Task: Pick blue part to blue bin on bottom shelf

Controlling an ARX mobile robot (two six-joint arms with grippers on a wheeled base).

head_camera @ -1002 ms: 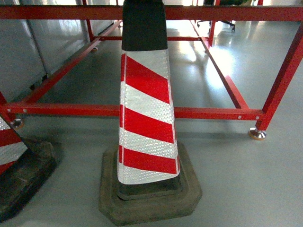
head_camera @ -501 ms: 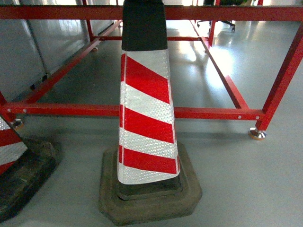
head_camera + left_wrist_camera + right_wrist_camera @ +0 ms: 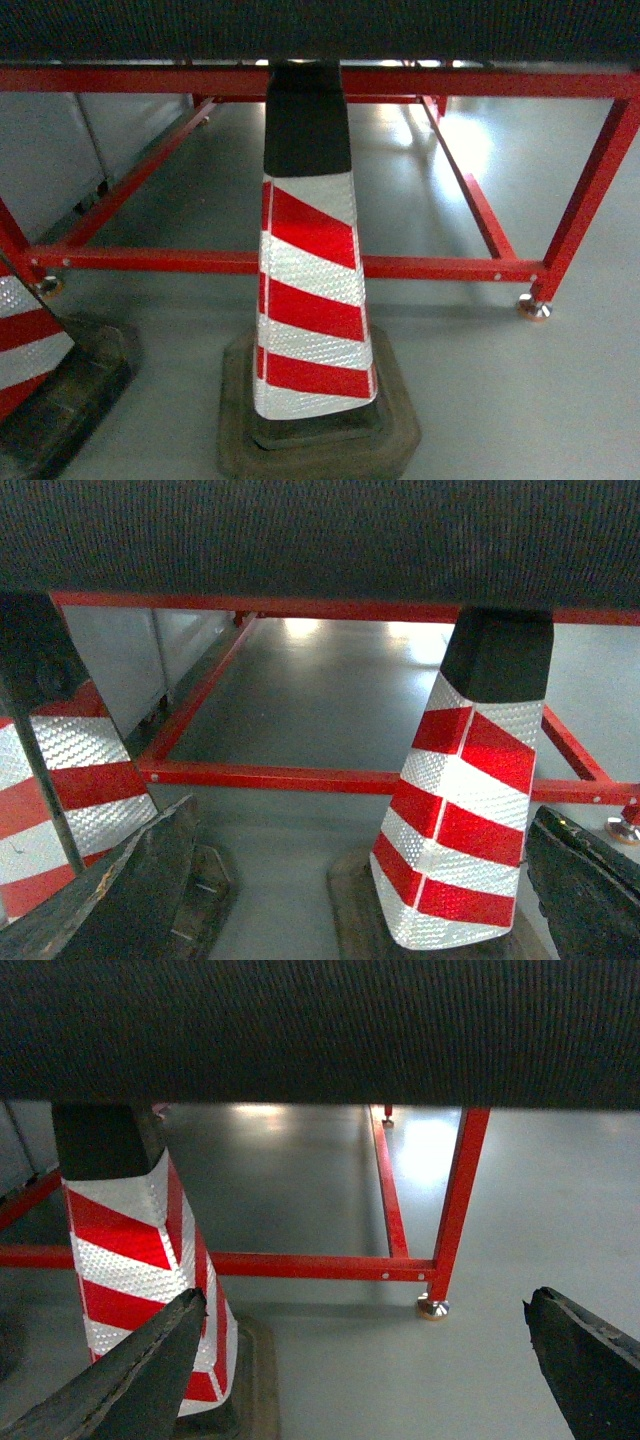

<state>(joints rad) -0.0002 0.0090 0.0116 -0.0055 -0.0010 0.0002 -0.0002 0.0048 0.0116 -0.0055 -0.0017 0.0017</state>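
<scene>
blue part, blue bin: not in view | both grippers' fingers [image 3: 110, 900] [image 3: 130, 1370] released, empty | cone [image 3: 312, 290] ahead on floor

1. Left end effector [image 3: 350, 880]: dark fingers [image 3: 130, 895] at 7 and 4 o'clock, spread apart, nothing between.
2. Striped cone [image 3: 465, 810] at 4 o'clock; second cone [image 3: 70, 780] at 9 o'clock.
3. Red frame [image 3: 270, 776] across the grey floor [image 3: 330, 700].
4. Dark textured surface [image 3: 320, 535] at 12 o'clock.
</scene>
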